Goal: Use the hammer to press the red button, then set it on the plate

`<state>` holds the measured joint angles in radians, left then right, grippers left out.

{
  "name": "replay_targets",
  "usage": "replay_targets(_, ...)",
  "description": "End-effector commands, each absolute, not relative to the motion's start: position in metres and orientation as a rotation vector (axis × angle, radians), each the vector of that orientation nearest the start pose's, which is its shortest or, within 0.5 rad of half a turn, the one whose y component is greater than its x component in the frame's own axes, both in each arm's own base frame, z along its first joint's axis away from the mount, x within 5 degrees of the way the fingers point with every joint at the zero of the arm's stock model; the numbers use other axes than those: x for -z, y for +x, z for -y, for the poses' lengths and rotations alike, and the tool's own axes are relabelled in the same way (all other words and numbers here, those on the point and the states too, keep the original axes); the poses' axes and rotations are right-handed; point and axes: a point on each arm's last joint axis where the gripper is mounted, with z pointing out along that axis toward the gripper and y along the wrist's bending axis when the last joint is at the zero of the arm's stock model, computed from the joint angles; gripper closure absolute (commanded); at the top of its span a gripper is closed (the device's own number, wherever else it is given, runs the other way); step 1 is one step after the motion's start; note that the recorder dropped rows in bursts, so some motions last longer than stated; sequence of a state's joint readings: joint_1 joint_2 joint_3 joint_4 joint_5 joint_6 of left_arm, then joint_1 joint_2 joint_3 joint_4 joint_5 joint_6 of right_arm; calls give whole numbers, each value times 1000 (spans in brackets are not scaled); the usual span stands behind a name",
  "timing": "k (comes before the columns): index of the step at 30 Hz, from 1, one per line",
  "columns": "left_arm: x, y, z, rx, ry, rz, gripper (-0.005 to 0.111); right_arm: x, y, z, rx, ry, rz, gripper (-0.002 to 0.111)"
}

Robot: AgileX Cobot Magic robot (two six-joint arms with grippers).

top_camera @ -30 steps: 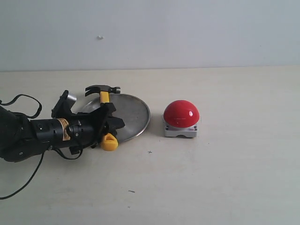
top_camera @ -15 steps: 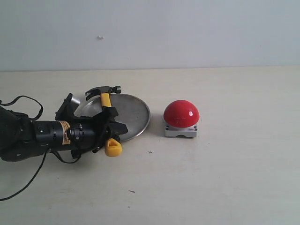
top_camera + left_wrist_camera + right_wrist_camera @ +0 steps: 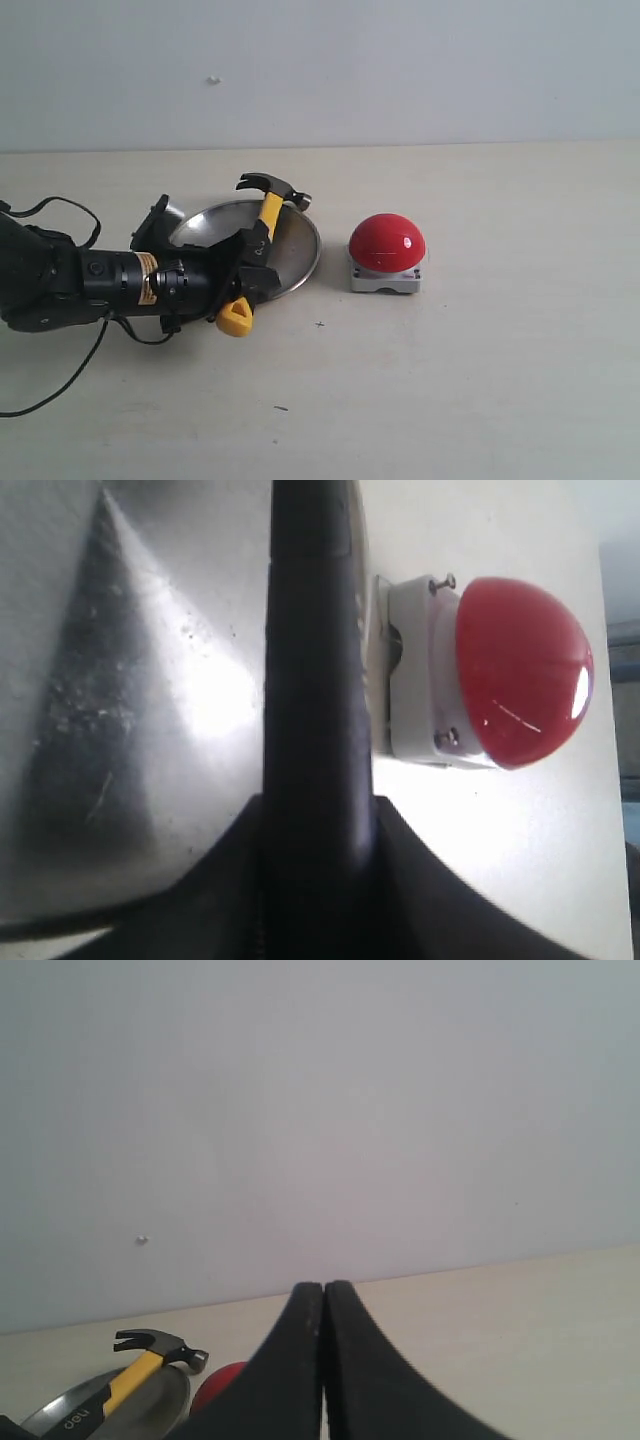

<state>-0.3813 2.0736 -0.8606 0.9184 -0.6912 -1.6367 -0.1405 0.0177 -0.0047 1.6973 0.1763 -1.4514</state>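
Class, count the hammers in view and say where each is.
1. The hammer is held in the left gripper, head above the plate, short of the red button. No others visible.

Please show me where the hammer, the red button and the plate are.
hammer [image 3: 269,211], exterior view, on the yellow handle below the head.
red button [image 3: 387,242], exterior view, on the red dome.
plate [image 3: 296,250], exterior view, on its bare right part.

The pale beige counter [image 3: 480,380] is carrying two things side by side. The red button [image 3: 387,243], on its grey-white square base, is sitting near the middle. The plate [image 3: 308,258] is lying just left of the red button in the exterior view, apart from it. A small dark mark [image 3: 320,324] is showing in front of the red button, and a second speck [image 3: 281,408] is lying nearer the camera.
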Motion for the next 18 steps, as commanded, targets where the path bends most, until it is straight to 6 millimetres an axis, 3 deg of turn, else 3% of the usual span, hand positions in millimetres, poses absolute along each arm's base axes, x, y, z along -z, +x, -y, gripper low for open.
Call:
replay_targets(1,-103,324,181,1314,-235,-2295,107,-215,57,-9,-224,136,-1472,108)
replay_targets(18,-96,318,173,1298,-384,-2272,107,-215,57,-9,-226,134,-1472,108)
